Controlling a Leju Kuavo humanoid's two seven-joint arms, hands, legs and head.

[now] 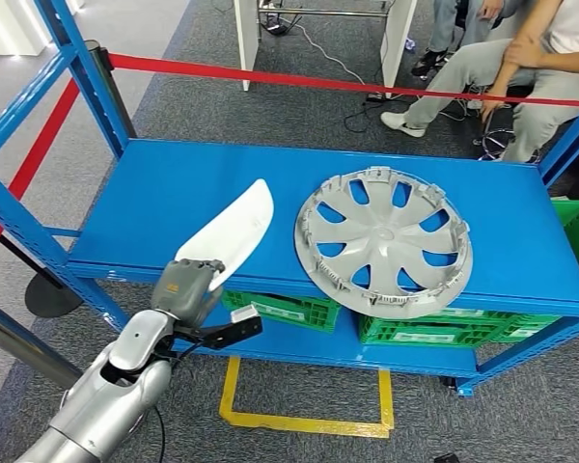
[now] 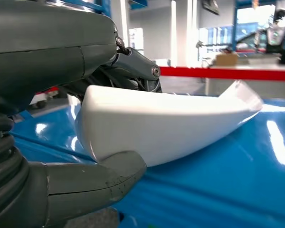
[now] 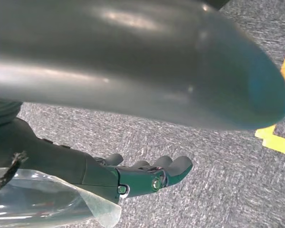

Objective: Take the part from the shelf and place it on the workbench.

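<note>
We can read no writing: a small orange mark on our left hand (image 1: 188, 289) is too blurred. That hand grips the near end of the white part (image 1: 232, 231), thumb under it and fingers over, above the blue shelf (image 1: 163, 193) beside the silver wheel cover (image 1: 383, 239). Our right hand (image 3: 148, 175) hangs with fingers extended, holding nothing.

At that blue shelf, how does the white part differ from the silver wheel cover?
The white part is long, narrow and smooth; the silver wheel cover is round with spoke cut-outs. The white part's near end is gripped by the left hand, thumb under it in the left wrist view, while the wheel cover lies untouched. The white part is held at the left above the blue shelf; the wheel cover sits right, overhanging the front edge. Only the wheel cover rests on the shelf.
</note>
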